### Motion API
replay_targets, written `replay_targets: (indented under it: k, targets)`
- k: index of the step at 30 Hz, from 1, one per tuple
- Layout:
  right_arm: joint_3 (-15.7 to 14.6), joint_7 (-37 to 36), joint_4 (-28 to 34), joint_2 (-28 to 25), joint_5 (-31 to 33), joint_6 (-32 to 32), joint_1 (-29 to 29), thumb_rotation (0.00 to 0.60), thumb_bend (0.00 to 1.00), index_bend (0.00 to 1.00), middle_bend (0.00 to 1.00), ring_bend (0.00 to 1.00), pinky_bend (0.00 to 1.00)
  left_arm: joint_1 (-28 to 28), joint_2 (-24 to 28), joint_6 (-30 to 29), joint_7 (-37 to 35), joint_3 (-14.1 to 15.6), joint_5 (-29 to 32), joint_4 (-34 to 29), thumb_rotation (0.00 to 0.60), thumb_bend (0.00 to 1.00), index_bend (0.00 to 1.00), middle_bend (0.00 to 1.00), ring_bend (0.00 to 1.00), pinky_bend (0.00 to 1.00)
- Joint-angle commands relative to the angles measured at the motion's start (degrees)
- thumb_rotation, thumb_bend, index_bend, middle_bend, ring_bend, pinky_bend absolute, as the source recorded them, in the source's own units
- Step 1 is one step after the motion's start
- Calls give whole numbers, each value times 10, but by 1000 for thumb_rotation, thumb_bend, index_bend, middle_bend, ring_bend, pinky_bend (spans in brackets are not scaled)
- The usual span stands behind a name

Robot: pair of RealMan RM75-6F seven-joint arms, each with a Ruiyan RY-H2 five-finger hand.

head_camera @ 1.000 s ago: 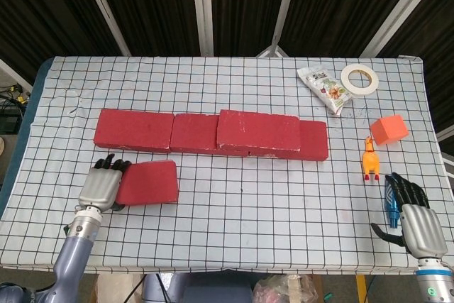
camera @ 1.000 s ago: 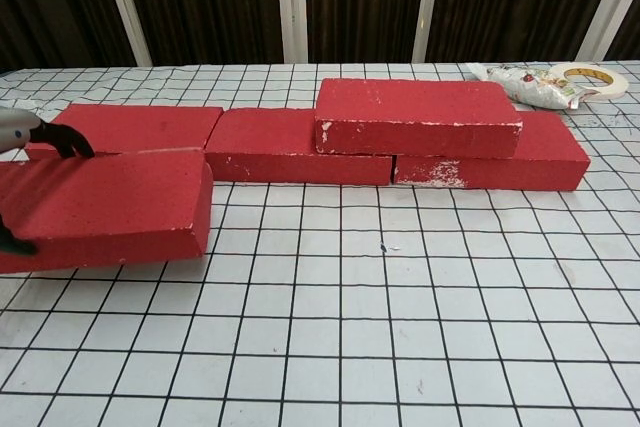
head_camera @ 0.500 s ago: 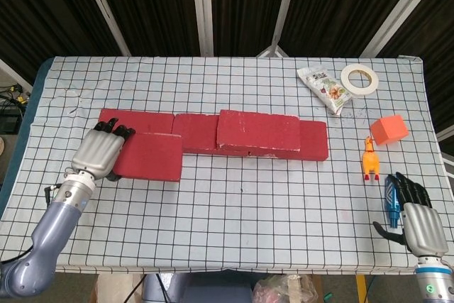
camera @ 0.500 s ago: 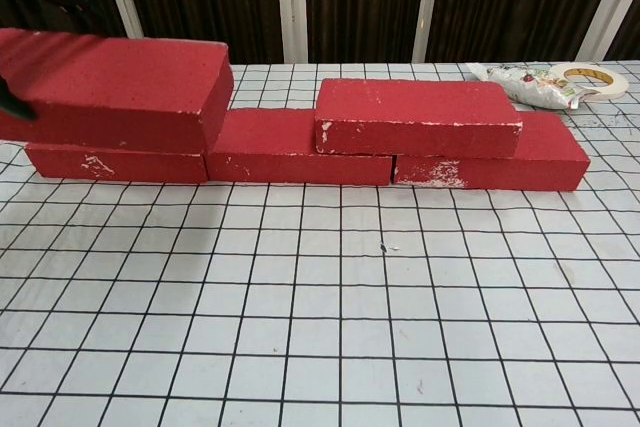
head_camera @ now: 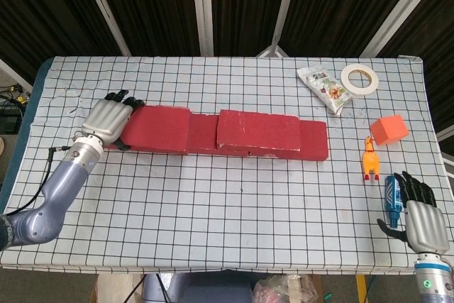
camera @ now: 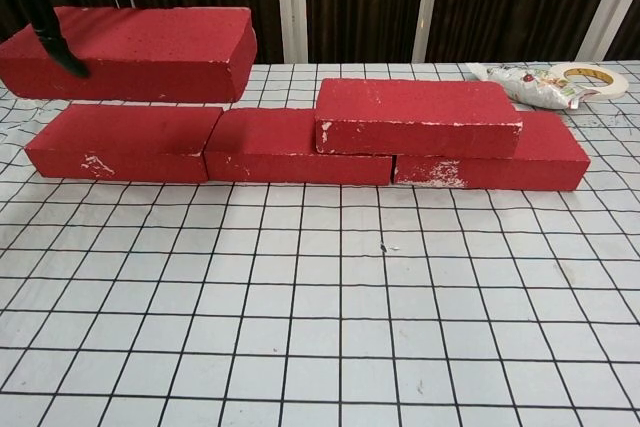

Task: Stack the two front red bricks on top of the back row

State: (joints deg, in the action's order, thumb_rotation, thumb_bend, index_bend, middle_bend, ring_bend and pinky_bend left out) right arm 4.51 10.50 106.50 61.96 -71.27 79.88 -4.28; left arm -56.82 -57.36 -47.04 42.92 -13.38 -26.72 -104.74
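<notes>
My left hand (head_camera: 110,120) grips the left end of a red brick (head_camera: 157,129) and holds it in the air above the left part of the back row; in the chest view this brick (camera: 135,53) hangs clear of the row brick (camera: 125,142) beneath it, with dark fingers (camera: 45,22) on its front face. The back row (head_camera: 312,141) runs left to right, and another red brick (camera: 418,117) lies stacked on its right half. My right hand (head_camera: 421,216) hovers open at the table's front right corner, holding nothing.
At the back right lie a snack packet (head_camera: 325,89) and a tape roll (head_camera: 359,78). An orange block (head_camera: 389,129), a yellow toy chicken (head_camera: 369,158) and a blue bottle (head_camera: 391,201) sit along the right side, close to my right hand.
My left hand lifted the front brick off the table and carried it back and up, over the left part of the back row. The right hand barely moved.
</notes>
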Motion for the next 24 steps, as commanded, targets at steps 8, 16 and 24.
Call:
replay_targets:
  k: [8, 16, 24]
  targets:
    - [11, 25, -5, 14, 26, 2, -5, 600, 236, 49, 0, 0, 0, -43, -31, 69, -47, 28, -9, 98, 600, 22, 278, 215, 61, 135]
    - [15, 49, -4, 23, 48, 2, -9, 600, 236, 49, 0, 0, 0, -67, -52, 100, -71, 49, -16, 153, 600, 22, 276, 214, 62, 135]
    - [18, 63, -4, 29, 61, 5, -9, 600, 236, 49, 0, 0, 0, -89, -96, 118, -91, 72, -8, 219, 600, 22, 274, 212, 62, 135]
